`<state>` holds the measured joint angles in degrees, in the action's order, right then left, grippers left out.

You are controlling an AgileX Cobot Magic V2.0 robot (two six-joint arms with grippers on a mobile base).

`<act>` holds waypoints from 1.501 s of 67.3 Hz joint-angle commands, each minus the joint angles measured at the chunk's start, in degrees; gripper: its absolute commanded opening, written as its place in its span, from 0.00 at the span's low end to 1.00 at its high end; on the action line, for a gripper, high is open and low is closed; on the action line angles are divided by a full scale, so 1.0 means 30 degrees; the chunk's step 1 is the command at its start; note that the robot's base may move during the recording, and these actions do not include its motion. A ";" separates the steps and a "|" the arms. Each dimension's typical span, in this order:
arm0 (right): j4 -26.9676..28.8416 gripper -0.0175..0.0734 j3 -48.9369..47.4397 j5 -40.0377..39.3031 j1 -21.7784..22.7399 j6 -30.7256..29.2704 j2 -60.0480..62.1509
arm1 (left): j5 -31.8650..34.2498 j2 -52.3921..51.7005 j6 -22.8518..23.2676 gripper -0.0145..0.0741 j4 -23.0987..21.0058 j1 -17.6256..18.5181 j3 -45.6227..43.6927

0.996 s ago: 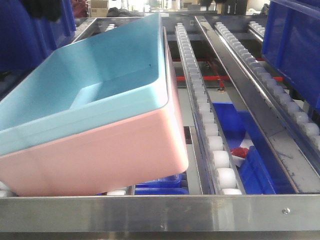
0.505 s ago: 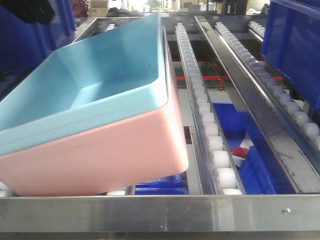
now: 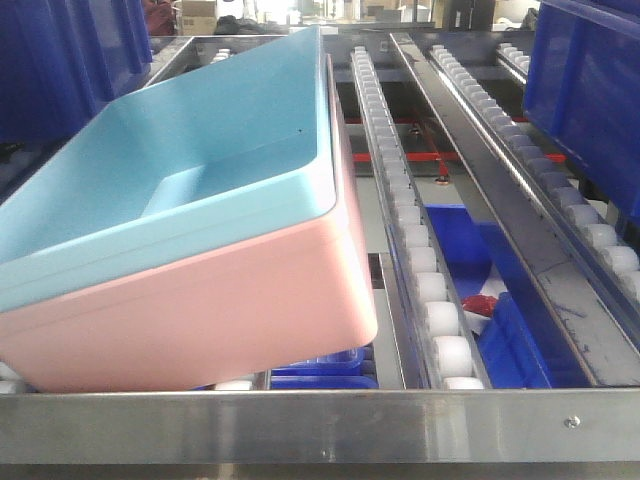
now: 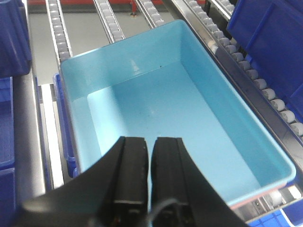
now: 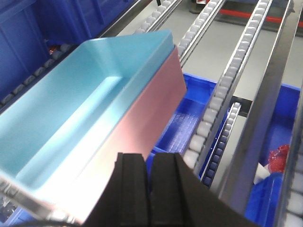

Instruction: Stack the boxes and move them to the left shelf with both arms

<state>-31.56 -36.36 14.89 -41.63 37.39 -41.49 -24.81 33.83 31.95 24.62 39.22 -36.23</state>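
Observation:
The light blue box sits nested inside the salmon pink box. The stack rests tilted on the left shelf, against its steel front bar and beside a row of white rollers. In the left wrist view my left gripper hovers shut and empty above the near end of the light blue box; a pink rim sliver shows at bottom right. In the right wrist view my right gripper is shut and empty, just off the pink box's side, with the blue box to its left. Neither gripper shows in the front view.
Tall dark blue bins stand on the rack at right and left. More dark blue bins lie on a lower level under the rails, one holding a red item. Roller rails run away toward the back.
A dark gripper shape at the top left of the front view has drawn back and left the frame. The stacked boxes have not moved.

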 commanded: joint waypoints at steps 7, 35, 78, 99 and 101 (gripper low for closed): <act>-0.0645 0.25 0.2293 -0.1480 -0.0037 -0.0080 0.3150 | 0.1497 -0.1511 -0.0009 0.17 0.0271 0.0100 0.1127; -0.0803 0.25 0.3786 -0.1373 -0.0037 -0.0080 0.4889 | 0.0844 -0.1586 -0.0009 0.17 0.0271 0.0100 0.1794; -0.0789 0.25 0.3786 -0.1304 -0.0037 -0.0080 0.4889 | 0.0708 -0.1627 -0.0975 0.17 -0.2991 0.0100 0.1847; -0.0789 0.25 0.3786 -0.1304 -0.0037 -0.0080 0.4889 | 0.4301 -0.4660 -0.8413 0.17 -0.8206 0.0027 0.5412; -0.0789 0.25 0.3786 -0.1304 -0.0037 -0.0080 0.4889 | 0.4698 -0.5323 -0.8527 0.17 -0.8353 -0.0103 0.6029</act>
<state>-32.32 -23.31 14.91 -41.63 37.39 -26.82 -18.16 20.78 9.13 1.62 39.22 -19.23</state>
